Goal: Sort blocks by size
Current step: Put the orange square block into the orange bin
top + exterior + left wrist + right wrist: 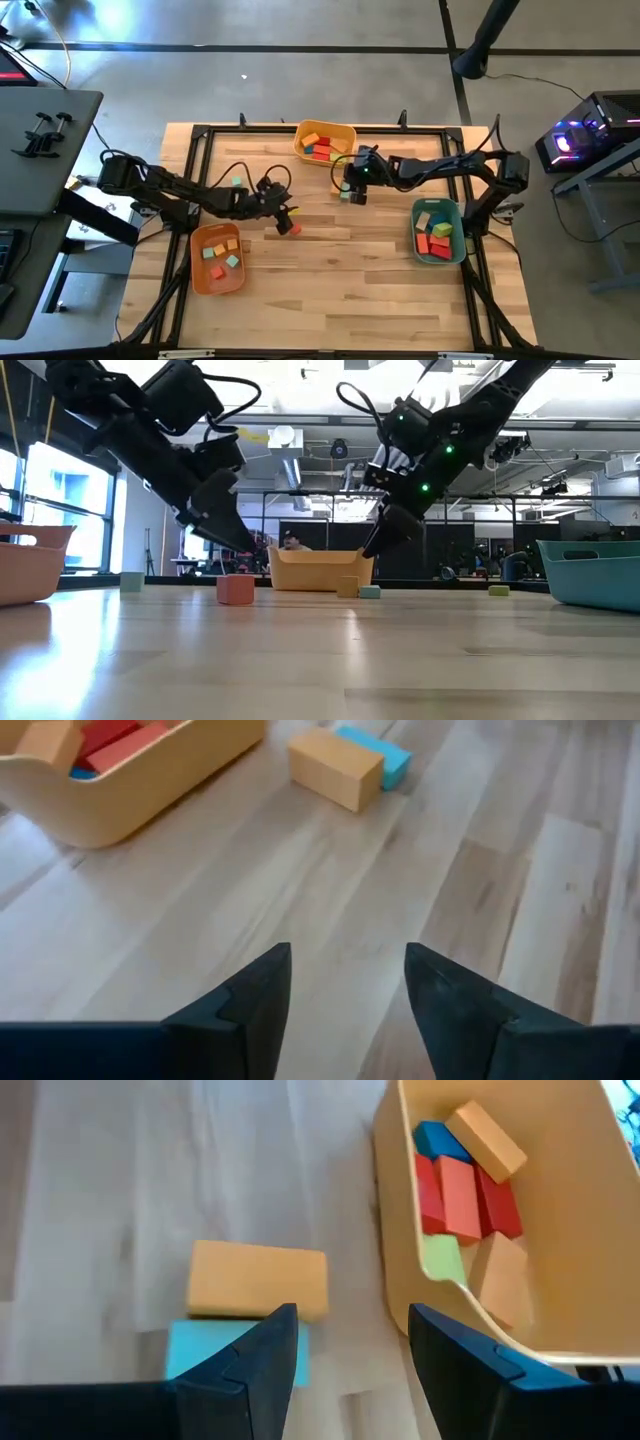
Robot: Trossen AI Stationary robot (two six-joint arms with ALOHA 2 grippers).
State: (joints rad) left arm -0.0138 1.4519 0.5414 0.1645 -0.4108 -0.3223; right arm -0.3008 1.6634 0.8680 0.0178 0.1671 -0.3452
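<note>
Whole counter (330, 270) is seen from overhead; a level view is taken at counter height. Both wrist views are held close, sharing the yellow bin (150, 780).

Evenly bright from overhead. Pale glare along the wooden surface (320, 660) in the low view, with windows flaring at the side and arms reduced to dark silhouettes. Soft, short shadows under the bins seen from above. Slightly blurred near planks in both wrist views.
</note>
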